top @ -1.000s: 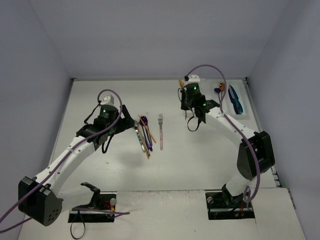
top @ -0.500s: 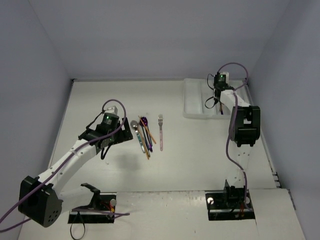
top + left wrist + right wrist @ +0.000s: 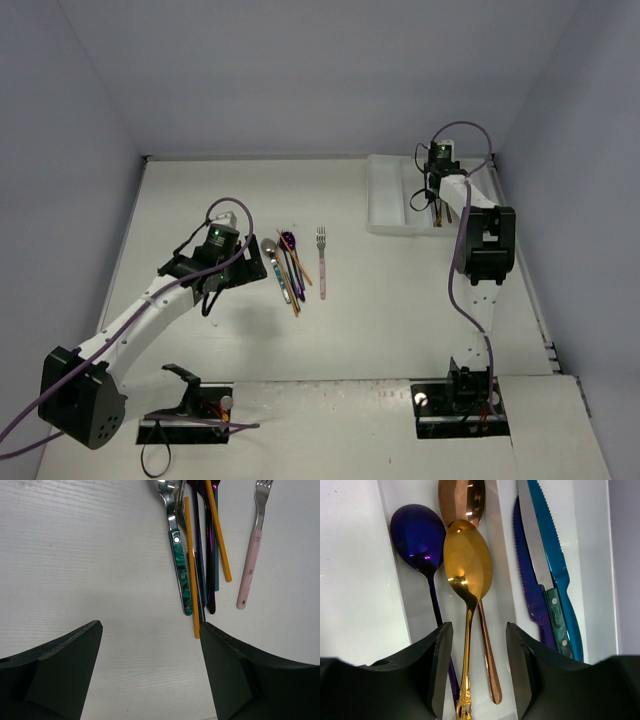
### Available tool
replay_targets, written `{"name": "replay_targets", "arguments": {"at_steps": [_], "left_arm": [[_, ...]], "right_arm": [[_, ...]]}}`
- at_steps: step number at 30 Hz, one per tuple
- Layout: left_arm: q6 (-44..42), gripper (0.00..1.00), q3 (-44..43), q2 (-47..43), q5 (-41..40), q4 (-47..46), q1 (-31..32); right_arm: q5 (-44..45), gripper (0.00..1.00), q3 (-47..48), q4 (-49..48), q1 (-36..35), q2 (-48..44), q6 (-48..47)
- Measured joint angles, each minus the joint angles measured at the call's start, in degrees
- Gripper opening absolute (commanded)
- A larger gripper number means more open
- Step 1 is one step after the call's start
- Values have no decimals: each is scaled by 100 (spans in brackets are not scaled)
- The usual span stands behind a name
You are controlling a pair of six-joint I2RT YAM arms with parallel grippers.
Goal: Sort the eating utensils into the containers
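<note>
Your right pincer (image 3: 478,635) apart, shiny gold spoon (image 3: 467,560) loose between, in white tray slot (image 3: 413,600). Your left pincer (image 3: 151,627) wide: next, reach green-handled silver spoon (image 3: 182,577) ahead.

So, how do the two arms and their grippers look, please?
Both the left arm and the right arm have white links with black joints, a looping purple cable and a small green light near the wrist. The left gripper and right gripper have black, wedge-shaped fingers.
</note>
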State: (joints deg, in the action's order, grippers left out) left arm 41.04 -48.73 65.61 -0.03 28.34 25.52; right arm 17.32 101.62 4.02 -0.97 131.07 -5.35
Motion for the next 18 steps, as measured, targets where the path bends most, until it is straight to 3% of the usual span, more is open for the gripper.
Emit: {"name": "replay_targets", "arguments": {"at_steps": [4, 8, 14, 18], "left_arm": [[85, 48, -2, 235, -23, -2, 0], [185, 38, -84, 807, -154, -17, 0], [346, 38, -430, 1925, -269, -192, 0], [471, 39, -676, 2581, -285, -368, 6]], "right_arm": [[5, 46, -222, 55, -69, -456, -24], [5, 46, -852, 137, -295, -1653, 142], [-82, 46, -2226, -40, -979, -3938, 699], [-314, 47, -3010, -23, -1353, -4881, 1036]]}}
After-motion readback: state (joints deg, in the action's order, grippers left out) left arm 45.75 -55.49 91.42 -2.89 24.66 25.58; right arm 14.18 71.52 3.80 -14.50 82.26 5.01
